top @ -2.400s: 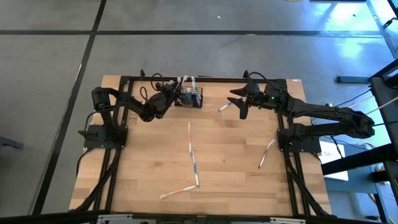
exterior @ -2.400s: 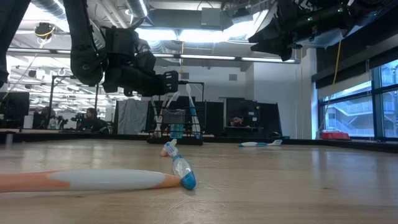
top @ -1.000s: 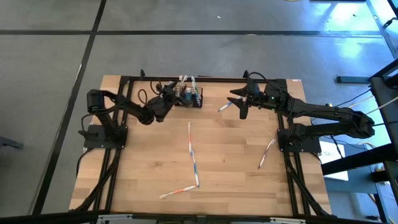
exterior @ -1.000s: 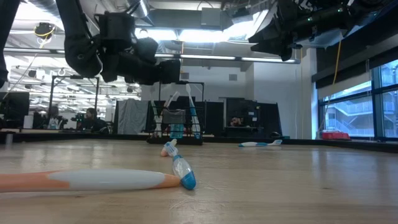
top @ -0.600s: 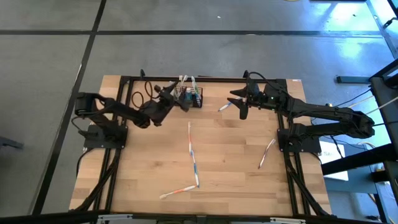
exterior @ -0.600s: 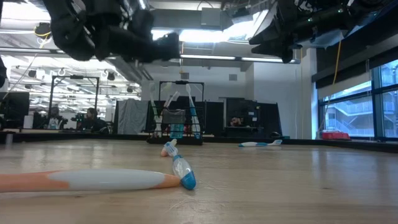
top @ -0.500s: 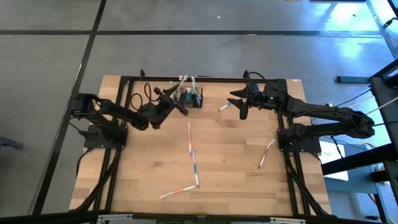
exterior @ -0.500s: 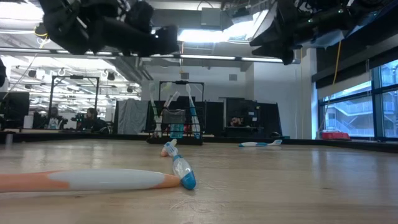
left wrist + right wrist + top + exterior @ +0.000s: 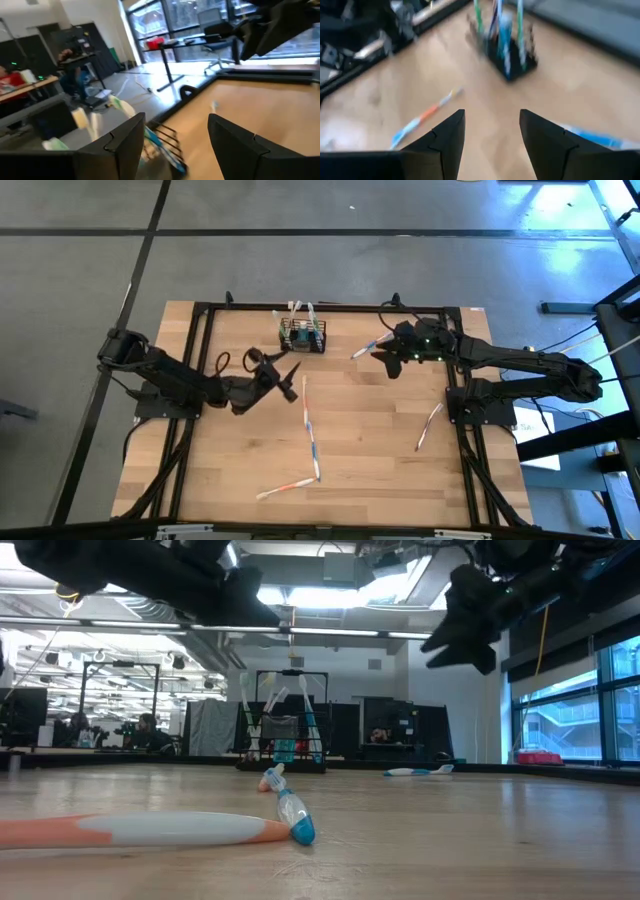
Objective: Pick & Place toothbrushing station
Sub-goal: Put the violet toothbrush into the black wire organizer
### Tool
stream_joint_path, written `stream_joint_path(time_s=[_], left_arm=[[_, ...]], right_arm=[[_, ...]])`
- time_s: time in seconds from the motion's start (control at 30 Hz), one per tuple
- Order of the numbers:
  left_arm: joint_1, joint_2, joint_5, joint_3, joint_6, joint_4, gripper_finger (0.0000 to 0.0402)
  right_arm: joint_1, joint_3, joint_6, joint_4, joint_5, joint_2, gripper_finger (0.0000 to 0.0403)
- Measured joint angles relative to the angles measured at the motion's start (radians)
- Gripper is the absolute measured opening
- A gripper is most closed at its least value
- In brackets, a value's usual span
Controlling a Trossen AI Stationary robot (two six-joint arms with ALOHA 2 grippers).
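Note:
The toothbrushing station [image 9: 302, 337], a small black wire basket with toothbrushes and a teal tube standing in it, rests on its base at the middle of the table's far edge. It also shows in the low view [image 9: 285, 736] and the right wrist view [image 9: 510, 54]. My left gripper [image 9: 292, 382] hovers open and empty above the table, a little nearer than the basket and level. My right gripper [image 9: 385, 363] hangs open and empty to the basket's right, tipped down toward the table, with the basket ahead of its fingers [image 9: 445, 140].
Loose toothbrushes lie on the wood: one [image 9: 364, 348] between basket and right gripper, two end to end [image 9: 310, 430] at the centre, one [image 9: 288, 485] near the front, one [image 9: 430, 426] by the right arm's base. A black frame [image 9: 340, 308] rims the table.
My left gripper has drawn back from the basket's left side toward the table's near edge and centre, rising and swinging level. The basket has stayed in place. My right gripper has sunk a little, tipped downward and rolled.

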Motion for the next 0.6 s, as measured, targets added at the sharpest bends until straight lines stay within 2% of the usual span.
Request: stream_joint_path(time_s=[0.2,0.6], left_arm=[[-0.073,0.000,-0.034,0.000,-0.118,-0.087,0.0212],[-0.083,-0.039,-0.033,0.000,-0.125,-0.126,0.0212]], right_arm=[[0.005,0.000,0.105,-0.142,-0.157,0.000,0.0192],[0.174,0.000,0.342,-0.281,-0.161,-0.021,0.0191]])
